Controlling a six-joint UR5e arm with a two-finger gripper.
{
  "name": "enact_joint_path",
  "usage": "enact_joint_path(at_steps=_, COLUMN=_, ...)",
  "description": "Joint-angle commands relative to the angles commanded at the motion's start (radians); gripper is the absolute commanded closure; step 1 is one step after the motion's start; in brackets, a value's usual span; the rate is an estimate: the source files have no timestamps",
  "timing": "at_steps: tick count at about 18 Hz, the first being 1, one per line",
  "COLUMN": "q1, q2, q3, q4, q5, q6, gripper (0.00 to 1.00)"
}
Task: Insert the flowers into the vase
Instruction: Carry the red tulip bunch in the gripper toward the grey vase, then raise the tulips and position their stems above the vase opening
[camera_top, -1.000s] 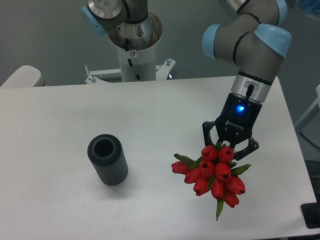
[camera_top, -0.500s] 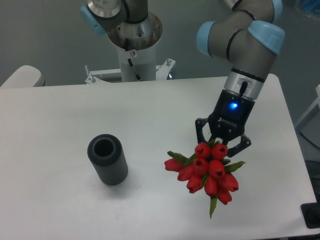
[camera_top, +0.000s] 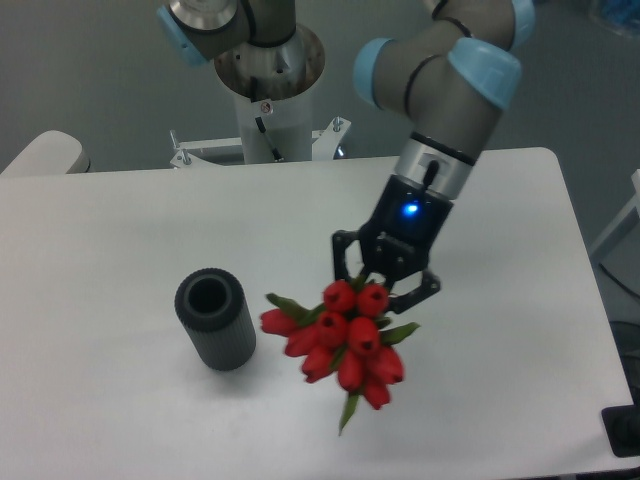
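Note:
The flowers (camera_top: 338, 340), a tight bunch of red tulip buds with narrow green leaves, hang above the table's middle. My gripper (camera_top: 366, 288) is shut on the bunch at its top, its black fingers on either side of the upper buds. The vase (camera_top: 214, 318), a short dark ribbed cylinder with an open round mouth, stands upright on the table to the left of the flowers. A gap of bare table separates the leftmost bud from the vase.
The robot's white column base (camera_top: 272, 95) stands at the table's far edge. The white table (camera_top: 120, 230) ends near the right at about the arm's reach. A pale rounded object (camera_top: 45, 152) sits at the far left corner.
The gripper has carried the flowers leftwards across the table, from the right side towards the vase. The vase has not moved.

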Motion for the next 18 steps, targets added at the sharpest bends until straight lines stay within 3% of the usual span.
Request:
enact_joint_path(at_steps=6, q1=-0.043, q2=0.012, q3=0.005, q4=0.023, q5=-0.066, q6=-0.023, gripper=0.74)
enact_joint_path(at_steps=12, q1=-0.019, q2=0.011, q3=0.018, q4=0.041, q5=-0.342, q6=-0.018, gripper=0.75)
enact_joint_path(at_steps=18, q1=-0.034, q2=0.034, q3=0.023, q4=0.041, q5=-0.390, q6=-0.020, gripper=0.74)
